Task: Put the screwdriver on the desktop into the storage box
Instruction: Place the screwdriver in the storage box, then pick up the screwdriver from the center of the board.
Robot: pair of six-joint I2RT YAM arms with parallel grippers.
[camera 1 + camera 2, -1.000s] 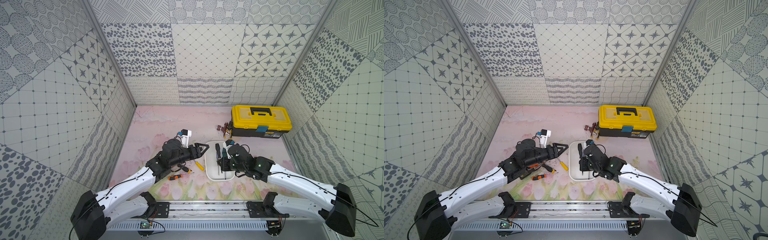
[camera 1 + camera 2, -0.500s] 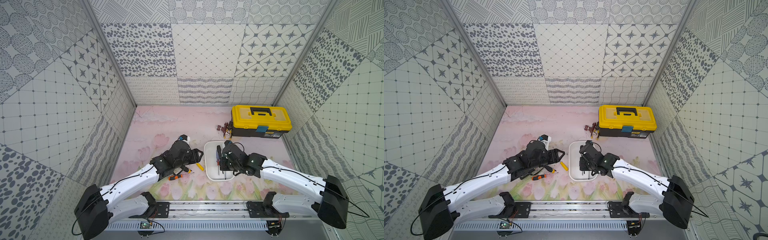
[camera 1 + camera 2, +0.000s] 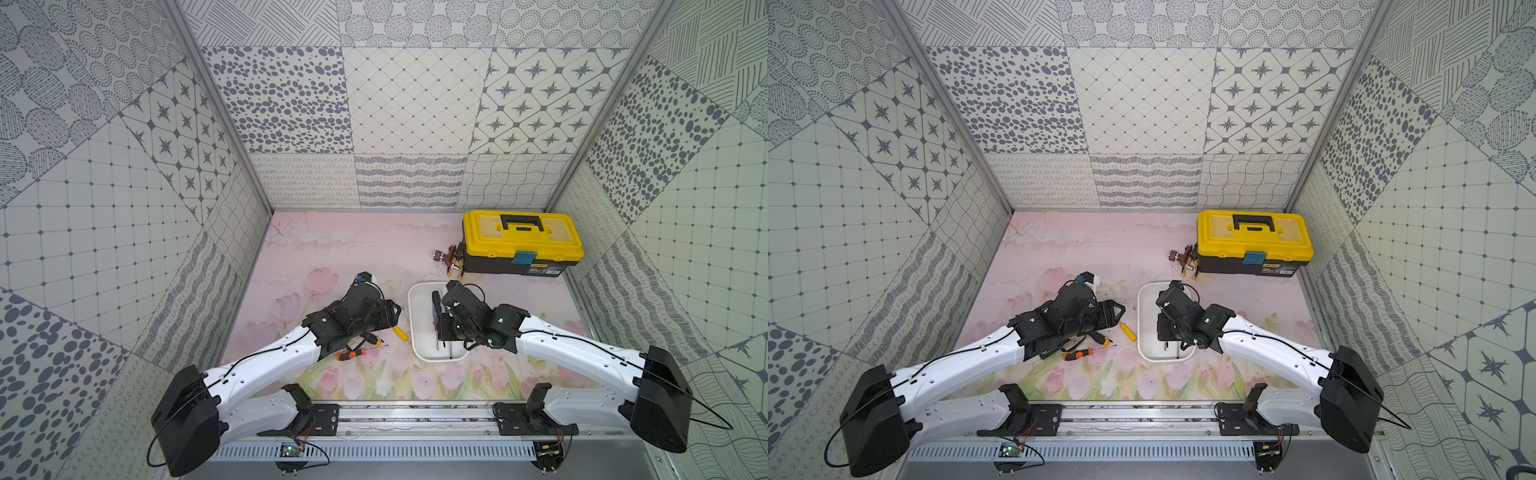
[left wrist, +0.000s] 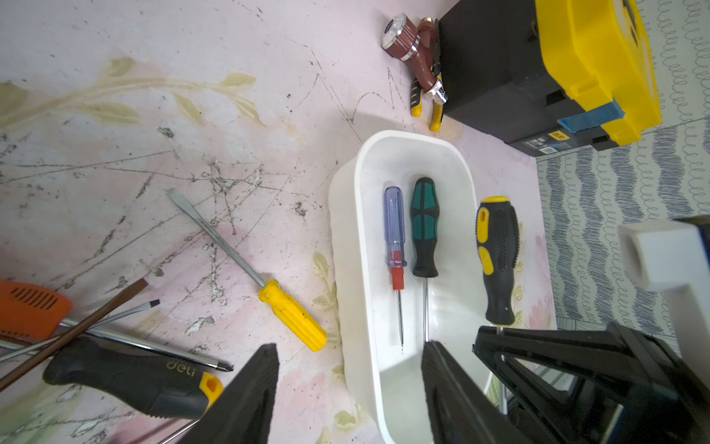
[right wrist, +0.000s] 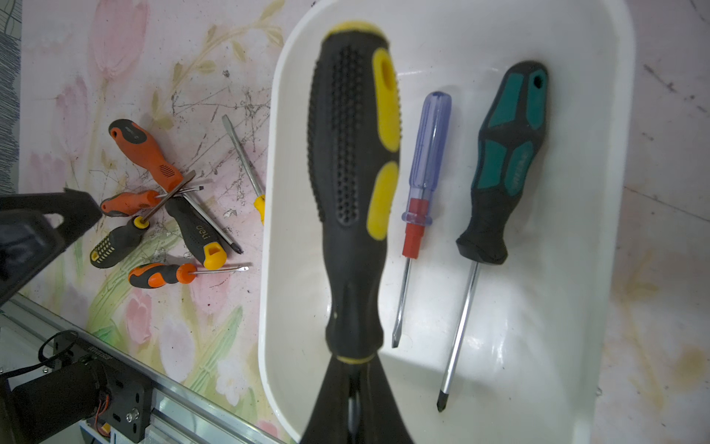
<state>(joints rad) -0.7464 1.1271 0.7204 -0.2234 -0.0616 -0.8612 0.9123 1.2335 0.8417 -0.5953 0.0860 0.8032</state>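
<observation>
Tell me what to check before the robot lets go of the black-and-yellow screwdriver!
1. Right pincer shut on the screwdriver: ok.
2. Screwdriver above the box: ok.
3. Free floor beside the blue screwdriver and green screwdriver inside: ok.
4. Left pincer open, outside the box: ok.
5. Desktop cleared of screwdrivers: not ok, several lie there.

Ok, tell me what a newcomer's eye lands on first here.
The yellow toolbox at the far right corner of the desktop stands out most. Next, the right arm's jaws, shut on a black-and-yellow screwdriver over the white storage box, where a blue-handled screwdriver and a green-handled screwdriver lie. Beside the box, a heap of loose screwdrivers crosses on the desktop.
</observation>
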